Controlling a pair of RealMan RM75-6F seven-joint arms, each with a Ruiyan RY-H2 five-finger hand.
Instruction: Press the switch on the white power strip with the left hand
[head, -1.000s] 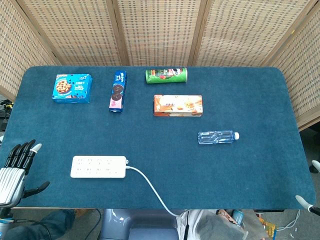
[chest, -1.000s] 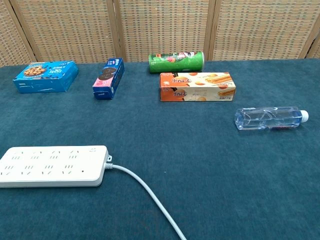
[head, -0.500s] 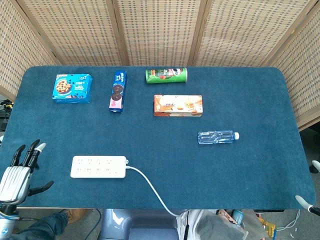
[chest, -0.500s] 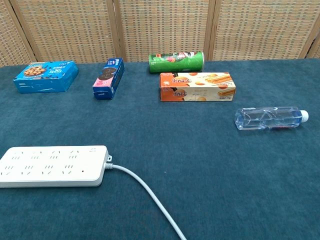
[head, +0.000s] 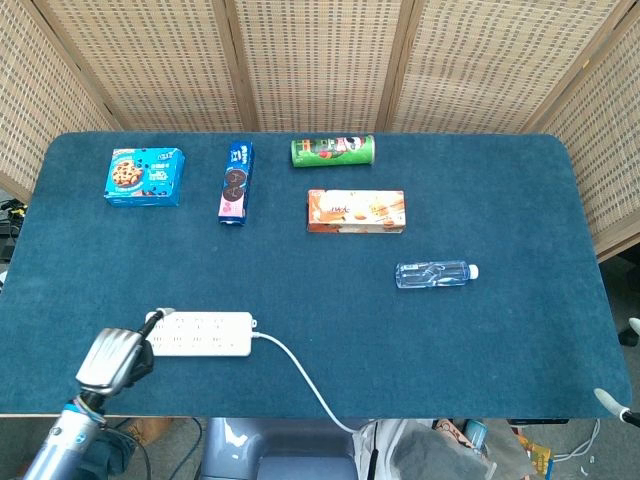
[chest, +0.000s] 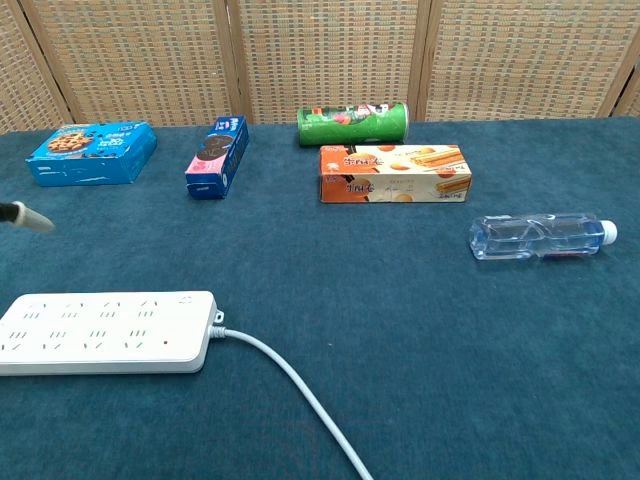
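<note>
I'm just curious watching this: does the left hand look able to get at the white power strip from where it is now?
Probably yes. The left hand is right at the near-left end of the white power strip, and nothing lies between them; the snack boxes sit far back.

a white power strip (head: 198, 334) lies on the dark teal worktop (head: 500, 200), with a green can (head: 333, 151), an orange box (head: 356, 211) and a blue box (head: 145, 176).
</note>
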